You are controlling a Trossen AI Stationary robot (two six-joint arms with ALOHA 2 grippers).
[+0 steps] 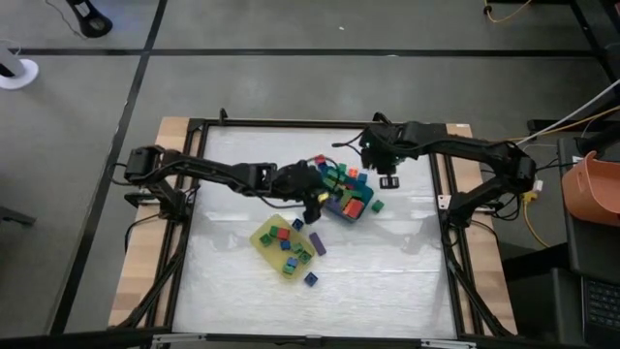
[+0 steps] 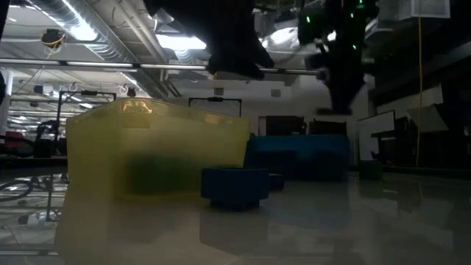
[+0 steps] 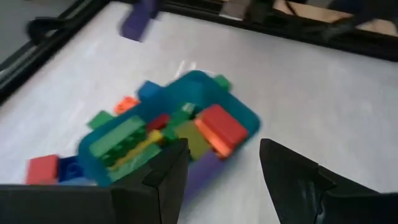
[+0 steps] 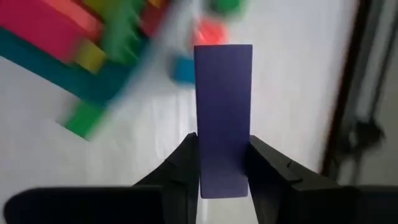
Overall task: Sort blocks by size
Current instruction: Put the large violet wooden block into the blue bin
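Observation:
The teal-blue tray (image 1: 351,209) lies at mid-table, piled with several red, green, blue and orange blocks (image 1: 339,184). It also shows in the left wrist view (image 3: 245,115). The flat yellow tray (image 1: 263,237) nearer the front holds several small blocks (image 1: 287,242). A purple bar (image 1: 317,242) and a blue cube (image 1: 310,278) lie on the table beside it. My left gripper (image 3: 224,155) is open and empty just over the teal tray's edge (image 1: 315,199). My right gripper (image 1: 386,167) is beyond the teal tray, shut on another purple bar (image 4: 224,106). My right gripper pinches the purple bar by its two long sides, at the end nearest the wrist (image 4: 224,171), between its two fingers. The bar sticks out ahead of the fingertips, in line with them, and is lifted clear above the table.
Loose green, blue and orange blocks (image 1: 376,205) lie on the table around the teal tray. A black frame (image 1: 441,194) rims the white tabletop. In the low view the yellow tray (image 2: 147,169) stands close in front, with the blue cube (image 2: 235,185) beside it.

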